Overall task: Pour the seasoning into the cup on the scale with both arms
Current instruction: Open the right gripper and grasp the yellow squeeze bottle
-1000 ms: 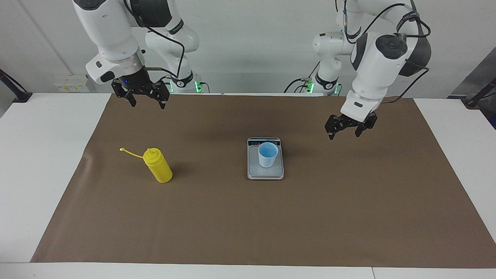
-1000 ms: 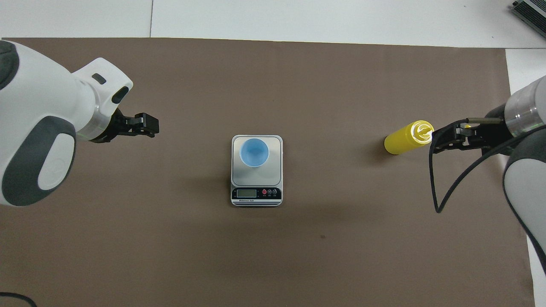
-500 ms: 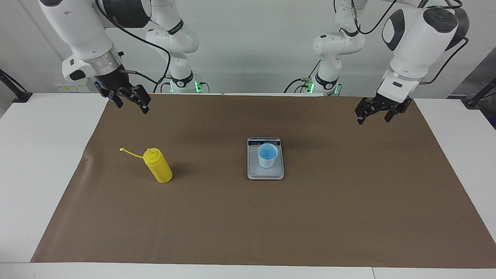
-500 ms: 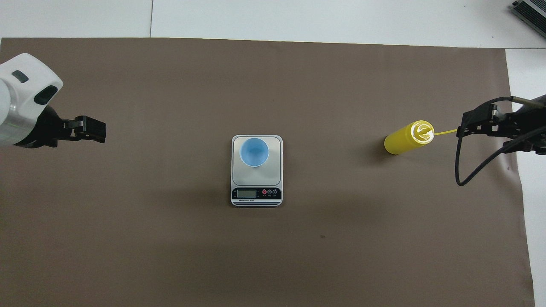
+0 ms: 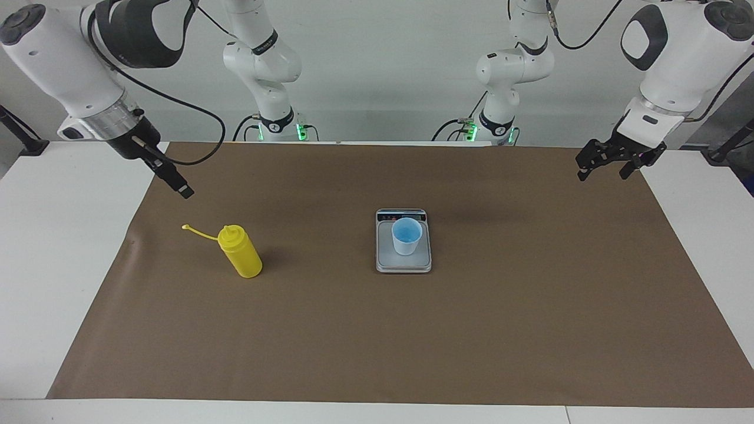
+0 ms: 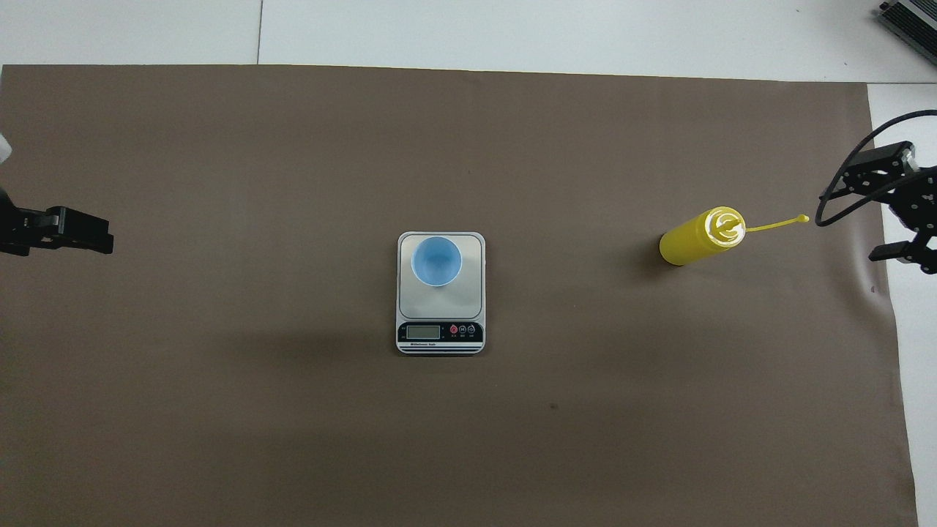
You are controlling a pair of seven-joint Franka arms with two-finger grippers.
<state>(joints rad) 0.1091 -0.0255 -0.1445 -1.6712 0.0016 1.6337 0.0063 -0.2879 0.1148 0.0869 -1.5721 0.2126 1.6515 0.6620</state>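
Facing view. A brown paper mat (image 5: pixel 377 330) is spread over the white table (image 5: pixel 65 247), with bare white margins left at both ends. The silver-grey kitchen scale (image 5: pixel 403 264) is set near the middle of the mat, its dark display strip turned toward the robots' edge. The light-blue tapered plastic cup (image 5: pixel 406 235) is stood upright on the weighing plate. The yellow squeeze bottle (image 5: pixel 240 253) is stood toward the right arm's end of the mat, well apart from the scale, its thin cap strap stretched out toward that end. Wide open mat is left around both things. The right gripper (image 5: pixel 177 184) is held in the air over the mat's edge at its own end, seen edge-on, so that its fingers overlap. The left gripper (image 5: pixel 607 168) is raised over the mat corner at the left arm's end, jaws spread and empty.

Overhead view. The scale (image 6: pixel 441 293) is shown as a rounded rectangle with a smooth matt plate; the cup (image 6: pixel 436 261) is seen as a blue circle on the part of the plate farther from the robots. The bottle (image 6: pixel 699 238) is foreshortened, its conical nozzle facing the camera. The left gripper (image 6: pixel 69 233) is cut off by the frame edge. The right gripper (image 6: pixel 902 208) is partly cut off too, its fingers parted around nothing, over the mat's end edge.
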